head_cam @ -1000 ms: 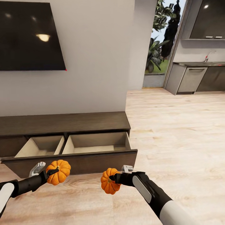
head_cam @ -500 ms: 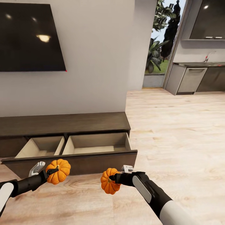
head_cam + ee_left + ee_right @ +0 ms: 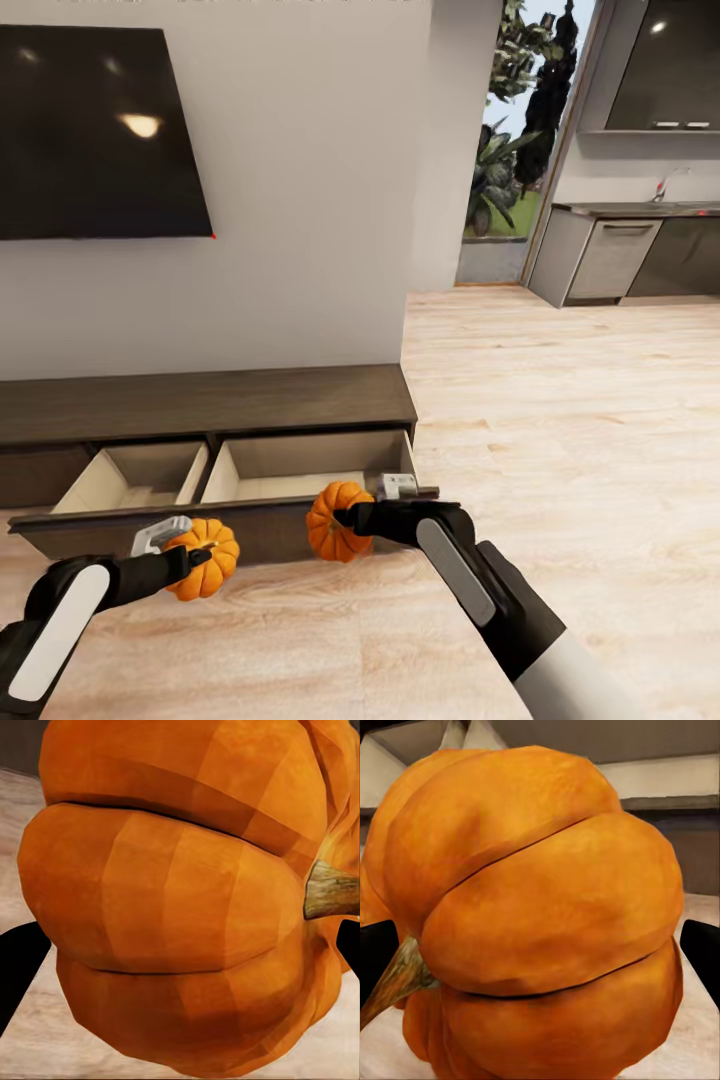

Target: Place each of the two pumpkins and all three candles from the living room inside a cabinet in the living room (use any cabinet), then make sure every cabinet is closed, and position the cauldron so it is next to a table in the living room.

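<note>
— Where is everything, next to the cabinet [image 3: 205,403]?

— Standing against the wall, right under the TV [image 3: 100,135]. Drawer [image 3: 235,505] pulled out in front of it, toward the robot, with two open boxes inside, side by side.

— And the pumpkins?

— Both in front of the cabinet, held up off the floor [image 3: 560,420]. Left pumpkin [image 3: 203,572] in the left gripper [image 3: 195,562], before the drawer's front, near its left half. Right pumpkin [image 3: 335,521] in the right gripper [image 3: 345,518], right by the drawer's front, at its right half.

— What else?

— Kitchen counter [image 3: 640,207] far off to the cabinet's right, past the doorway [image 3: 505,150].
</note>
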